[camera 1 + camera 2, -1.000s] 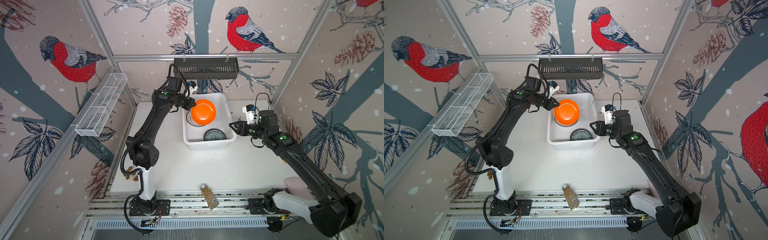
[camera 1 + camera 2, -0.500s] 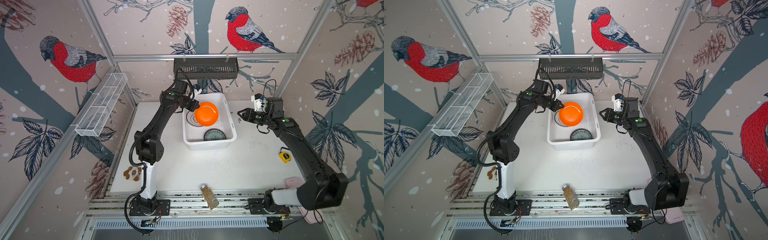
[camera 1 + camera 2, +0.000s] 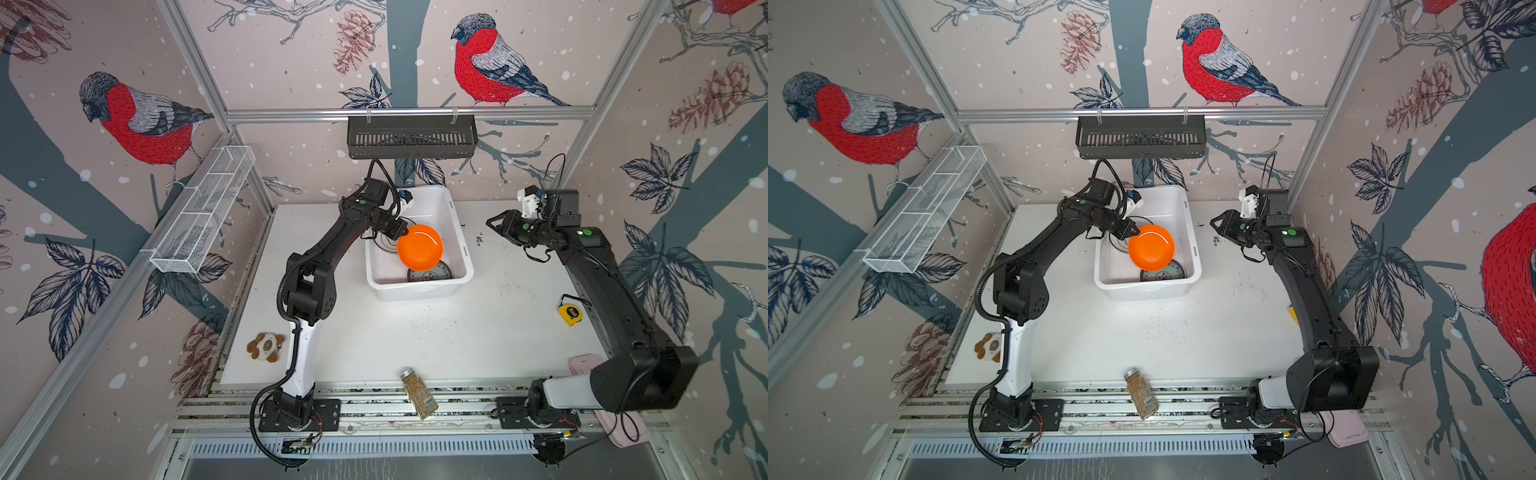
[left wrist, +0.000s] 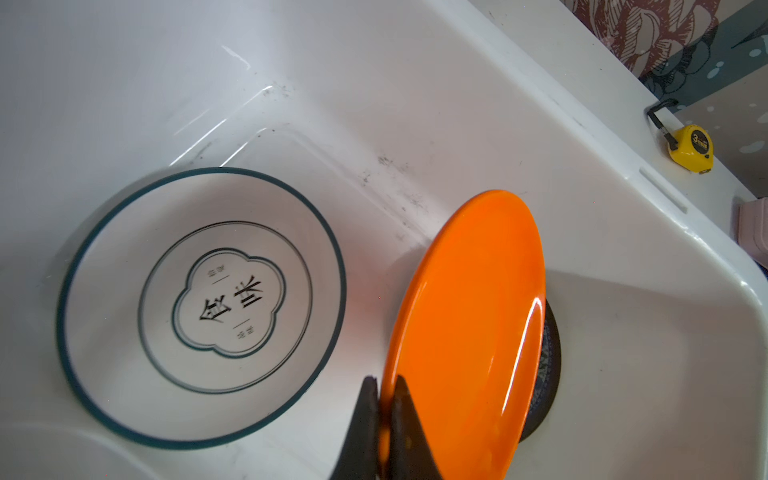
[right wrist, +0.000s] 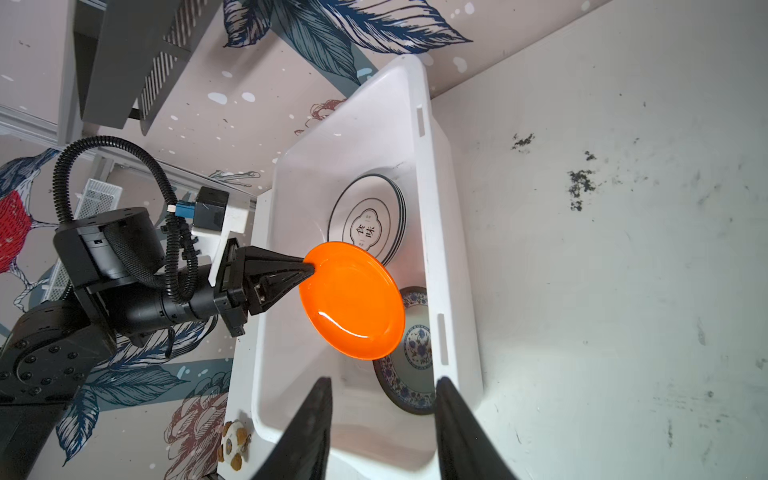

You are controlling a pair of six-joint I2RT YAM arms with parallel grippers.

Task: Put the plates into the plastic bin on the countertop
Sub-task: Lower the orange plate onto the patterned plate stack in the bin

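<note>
The orange plate (image 3: 420,247), pinched in the left gripper (image 3: 401,232), hangs across the middle of the plastic bin (image 3: 419,291). You have open countertop (image 3: 511,291) right of the bin.

In both top views, only a crescent visible of the patterned plate (image 3: 432,275) beneath the orange plate (image 3: 419,247). Cannot count the plates stacked under the white plate (image 5: 365,224). Cut off at the left wrist view's edge: the pink thing (image 4: 755,228); cannot tell what kind.

Left gripper (image 3: 401,234) shifted the orange plate (image 3: 420,248) along the plastic bin (image 3: 419,291); right gripper (image 3: 492,222) drew back.
</note>
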